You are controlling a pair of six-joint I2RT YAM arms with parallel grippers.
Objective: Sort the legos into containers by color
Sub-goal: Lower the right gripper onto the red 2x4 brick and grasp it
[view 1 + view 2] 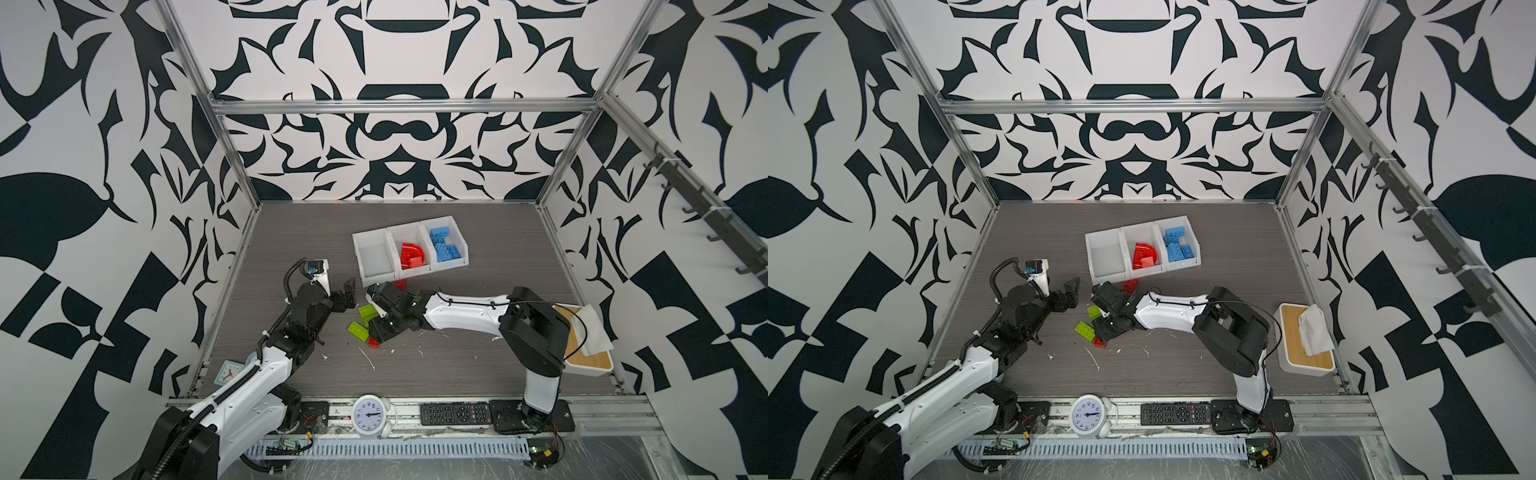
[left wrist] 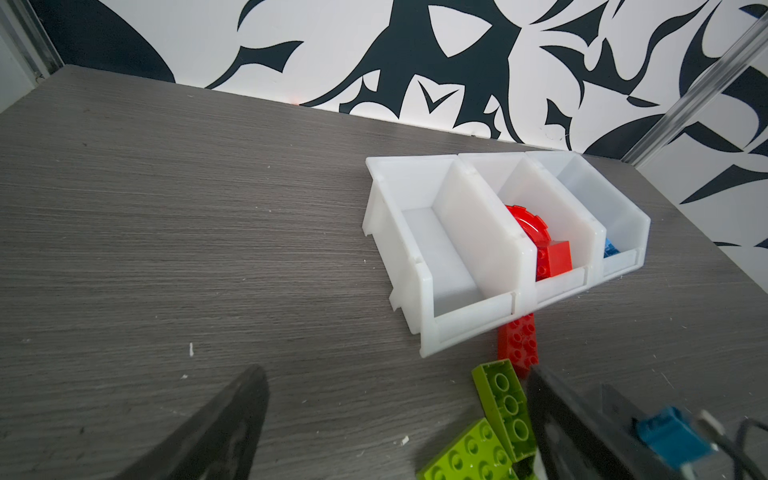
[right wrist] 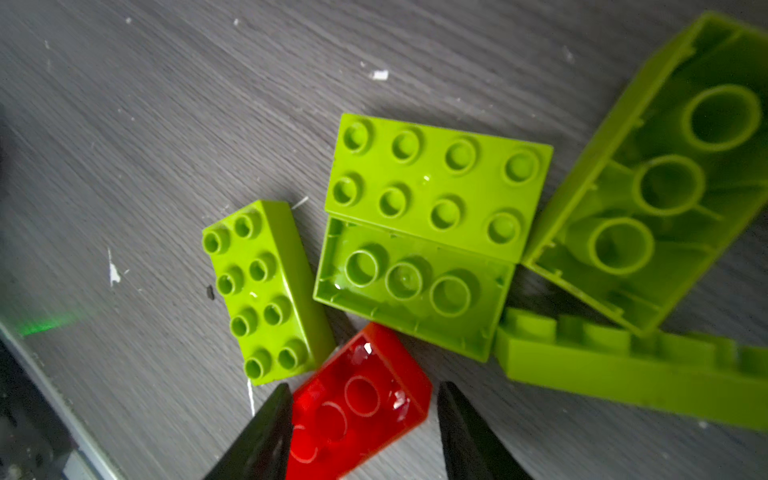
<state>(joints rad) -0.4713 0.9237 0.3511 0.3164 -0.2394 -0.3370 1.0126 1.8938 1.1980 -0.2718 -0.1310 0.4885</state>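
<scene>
Three joined white containers (image 1: 375, 272) (image 1: 1106, 270) (image 2: 440, 249) stand mid-table. The left one is empty, the middle holds a red arch (image 1: 411, 252) and the right holds blue legos (image 1: 444, 245). A red plate (image 2: 517, 340) lies against their front. Several lime green bricks (image 3: 436, 187) (image 1: 358, 330) lie in a cluster. My right gripper (image 3: 363, 386) (image 1: 375, 336) is open astride an upturned red brick (image 3: 357, 407) on the table; one finger touches it and the other stands just clear. My left gripper (image 1: 350, 296) (image 2: 386, 436) hovers wide open and holds nothing, left of the cluster.
A white box with a wooden lid and tissue (image 1: 582, 349) sits at the right edge. A round clock (image 1: 371, 415) and a remote (image 1: 455, 413) lie on the front rail. A small clock (image 1: 226, 371) is at the front left. White scraps dot the table.
</scene>
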